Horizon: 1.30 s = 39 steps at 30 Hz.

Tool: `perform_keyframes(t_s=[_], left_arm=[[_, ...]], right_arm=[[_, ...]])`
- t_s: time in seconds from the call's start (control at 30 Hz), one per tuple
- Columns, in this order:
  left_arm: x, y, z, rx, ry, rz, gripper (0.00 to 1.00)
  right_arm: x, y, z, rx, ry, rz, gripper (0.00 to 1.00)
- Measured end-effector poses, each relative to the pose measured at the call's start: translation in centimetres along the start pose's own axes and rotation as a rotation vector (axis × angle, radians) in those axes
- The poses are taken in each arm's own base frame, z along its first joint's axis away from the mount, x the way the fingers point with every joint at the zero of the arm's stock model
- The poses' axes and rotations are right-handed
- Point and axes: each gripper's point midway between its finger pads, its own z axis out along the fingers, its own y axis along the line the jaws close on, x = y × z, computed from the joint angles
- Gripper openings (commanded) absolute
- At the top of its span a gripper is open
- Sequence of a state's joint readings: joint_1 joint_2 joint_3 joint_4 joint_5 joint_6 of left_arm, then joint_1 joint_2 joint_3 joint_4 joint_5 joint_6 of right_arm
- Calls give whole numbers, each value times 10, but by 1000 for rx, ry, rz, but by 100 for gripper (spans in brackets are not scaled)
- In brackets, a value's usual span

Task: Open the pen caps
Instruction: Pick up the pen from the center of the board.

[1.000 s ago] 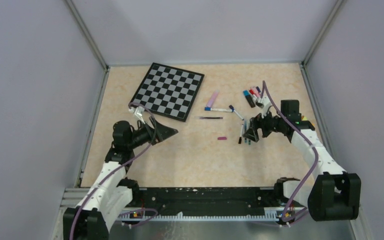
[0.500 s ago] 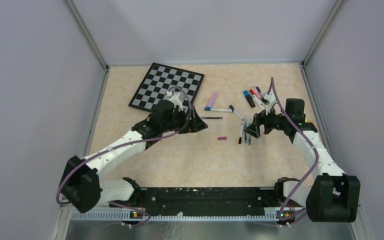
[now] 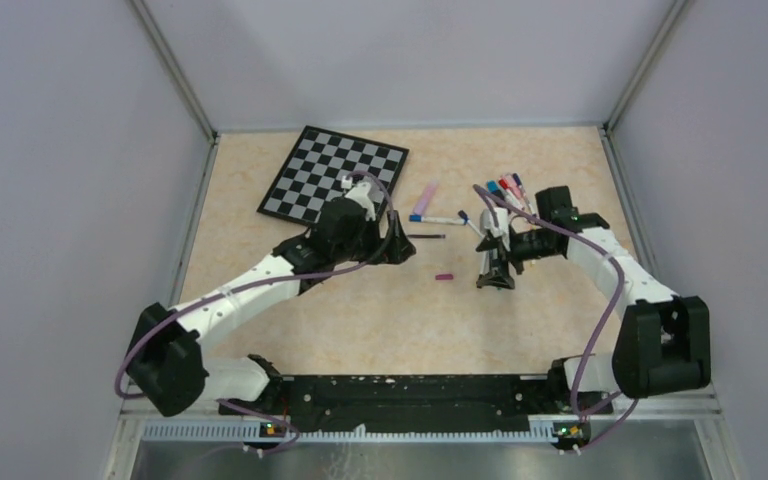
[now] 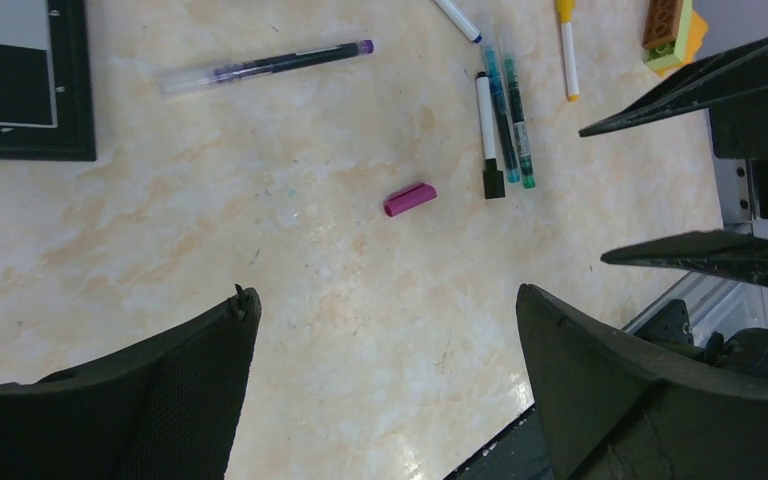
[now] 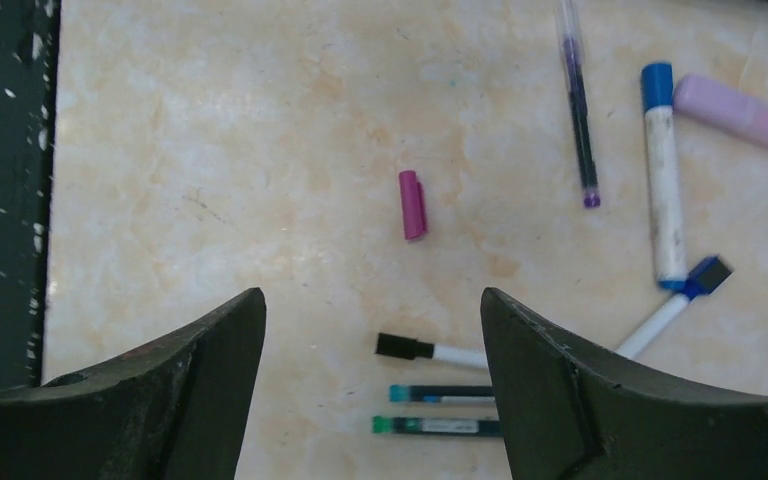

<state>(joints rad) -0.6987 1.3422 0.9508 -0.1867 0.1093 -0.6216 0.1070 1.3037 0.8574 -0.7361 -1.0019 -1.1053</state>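
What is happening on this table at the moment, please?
Two robot arms are set to pull caps off pens, and neither holds anything right now. The left gripper hangs open over the table, near a loose magenta plastic cap. The right gripper hangs open above three thin pens lying side by side. A blue-capped white marker lies close by with its cap on.

One chessboard (image 3: pixel 335 182), one loose magenta cap (image 3: pixel 444 276)

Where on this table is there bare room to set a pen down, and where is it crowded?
Bare: the near tabletop between the purple cap and the front rail. Crowded: the far right, pens clustered by the right gripper.
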Motion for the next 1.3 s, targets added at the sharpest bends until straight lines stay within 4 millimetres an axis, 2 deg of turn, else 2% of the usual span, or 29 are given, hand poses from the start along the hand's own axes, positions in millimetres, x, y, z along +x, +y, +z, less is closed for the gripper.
perform_keyframes(t_s=[0.13,0.3,0.43,0.57,0.67,0.93,1.17,1.3], left_arm=[[4,16,-27,-27,-70,-2,99],[6,39,-57,-78,-165,-9,99],[-1,45,-78,-98,-247,-12,99],[-2,55,-95,-120,-329,-17,99],[-3,62,-102,-139,-368,-21,99],[-3,78,-110,-195,-424,-15,99],[-1,87,-111,-226,-442,-9,99],[0,90,-110,-237,-441,-7,99]], right_arm=[[-13,-15,19,-72,56,-200,71],[-19,-43,49,-131,117,-282,57],[-13,-66,76,-159,184,-315,51],[-7,-78,102,-188,238,-346,47],[-4,-88,117,-189,275,-357,46],[8,-119,135,-122,346,-322,41],[22,-126,150,-118,397,-283,35],[20,-131,157,-112,408,-272,27]])
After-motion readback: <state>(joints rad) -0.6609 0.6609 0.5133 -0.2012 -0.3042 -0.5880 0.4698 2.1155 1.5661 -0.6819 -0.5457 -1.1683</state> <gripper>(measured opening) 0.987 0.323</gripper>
